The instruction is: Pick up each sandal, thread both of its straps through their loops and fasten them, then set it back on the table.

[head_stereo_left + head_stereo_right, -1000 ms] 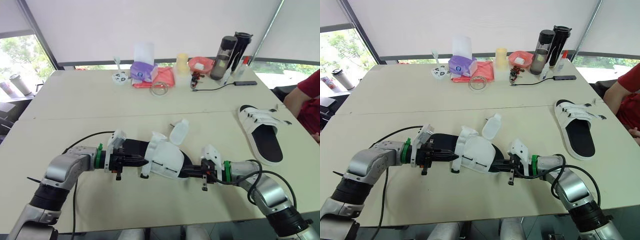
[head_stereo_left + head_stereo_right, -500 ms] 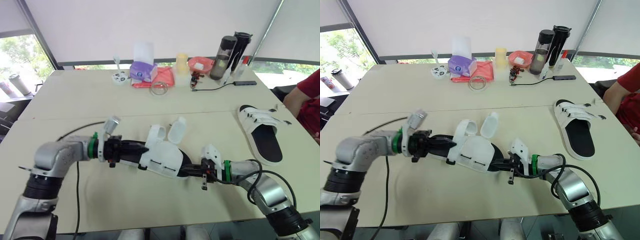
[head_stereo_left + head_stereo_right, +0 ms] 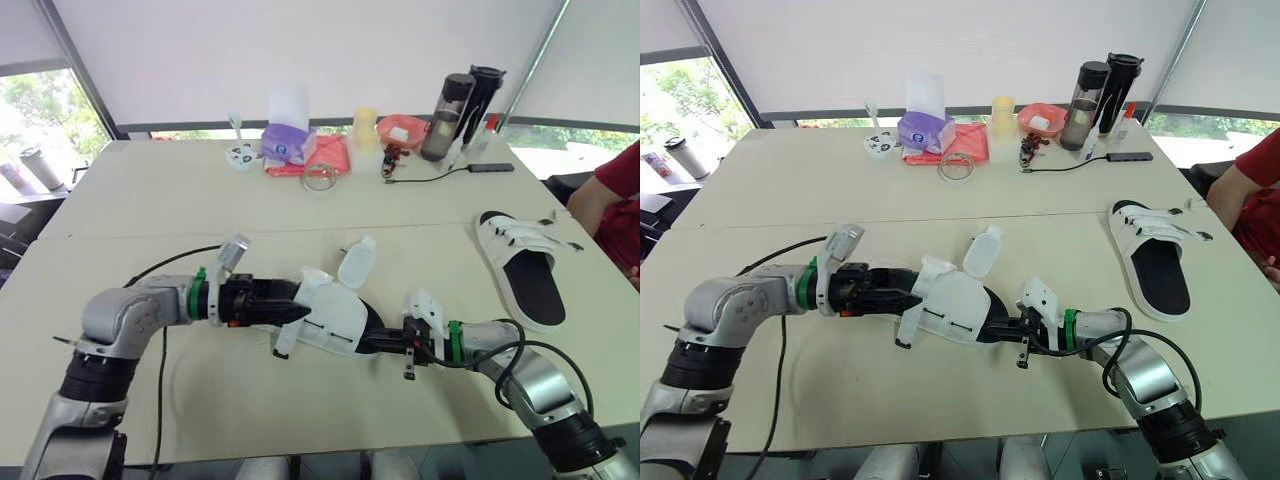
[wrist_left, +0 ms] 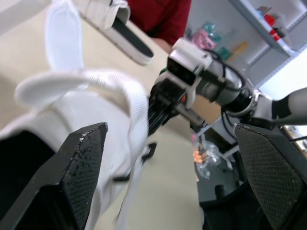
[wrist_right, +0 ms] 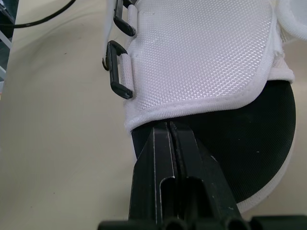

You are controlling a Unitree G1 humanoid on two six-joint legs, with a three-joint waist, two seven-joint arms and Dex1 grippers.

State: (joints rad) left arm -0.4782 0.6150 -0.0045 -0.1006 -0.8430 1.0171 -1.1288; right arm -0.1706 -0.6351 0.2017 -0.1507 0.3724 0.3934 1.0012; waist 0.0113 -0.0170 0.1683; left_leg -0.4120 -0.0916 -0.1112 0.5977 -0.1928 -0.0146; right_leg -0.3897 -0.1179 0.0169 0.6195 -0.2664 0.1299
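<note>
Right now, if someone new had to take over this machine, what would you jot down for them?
Left tool: open, straddling the white upper of the near sandal.
Right tool: shut, tips at the upper's edge over the black footbed.
Near sandal: mid-table. One strap stands up loose, and the black loops have nothing threaded through.
Second sandal: flat on the robot's right, straps lying across it.
Done: nothing fastened on the near sandal.
Left: thread and fasten both its straps, set it down, then check the second sandal.
</note>
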